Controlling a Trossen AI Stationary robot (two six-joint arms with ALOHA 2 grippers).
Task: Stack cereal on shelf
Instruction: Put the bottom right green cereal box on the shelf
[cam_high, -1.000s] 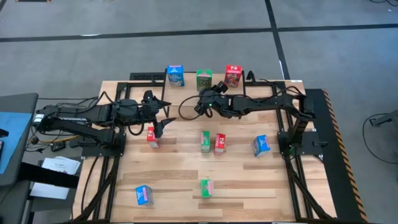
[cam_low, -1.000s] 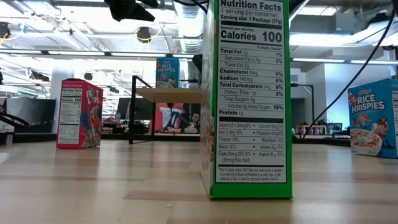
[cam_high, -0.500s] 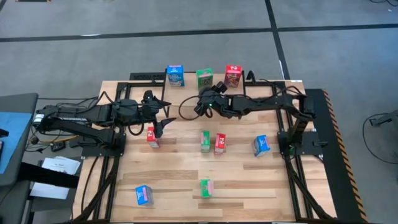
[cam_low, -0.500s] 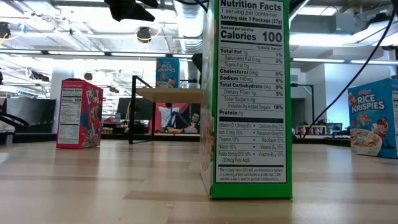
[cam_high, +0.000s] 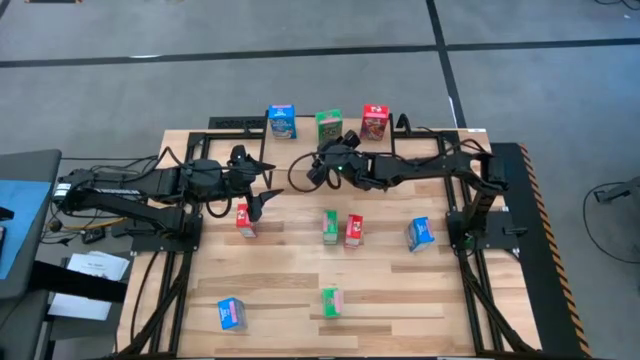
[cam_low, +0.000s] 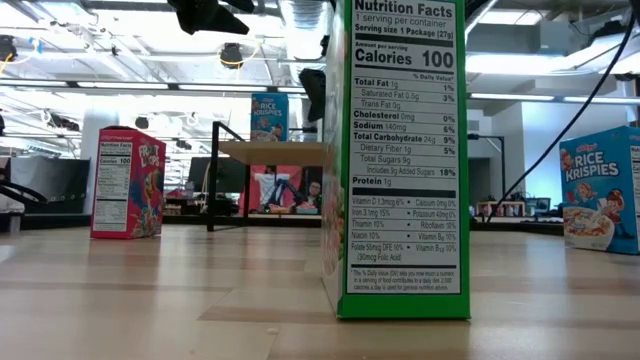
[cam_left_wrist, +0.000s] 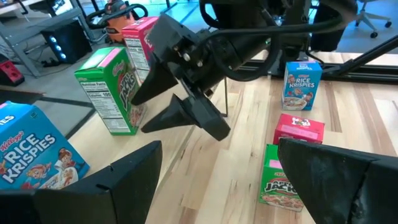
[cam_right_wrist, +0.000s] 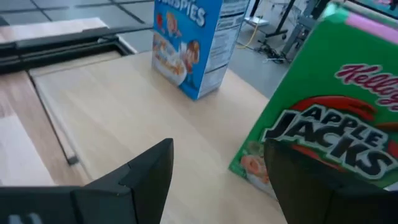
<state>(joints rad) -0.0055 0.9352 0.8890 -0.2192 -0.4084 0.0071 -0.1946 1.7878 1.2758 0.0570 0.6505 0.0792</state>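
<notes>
On the shelf (cam_high: 300, 136) at the far edge of the worktop (cam_high: 280, 285) stand three cereal boxes in a row: a blue box (cam_high: 282, 121), a green box (cam_high: 328, 127) and a red box (cam_high: 375, 121), all upright and a little apart from one another. The other six boxes are down on the worktop. A red one (cam_high: 245, 219) stands near the left arm; a green one (cam_high: 330, 226) and a red one (cam_high: 353, 230) stand just beside each other in the middle; a blue one (cam_high: 419, 233) stands over toward the right arm's base; and a blue one (cam_high: 231, 313) and a green one (cam_high: 331, 300) sit near the front edge.

The right claw (cam_high: 326, 165) hangs just in front of the shelf, close to the green box there; its wrist view shows its fingers (cam_right_wrist: 134, 180) spread apart with nothing between them, and that green box (cam_right_wrist: 326, 134) and the blue one (cam_right_wrist: 196, 43) stand beyond them. It seems clear of the green box, though the overhead view is too coarse to be sure.

The left claw (cam_high: 258, 195) hovers above the worktop by the red box near it, its fingers (cam_left_wrist: 112, 186) wide and empty.
</notes>
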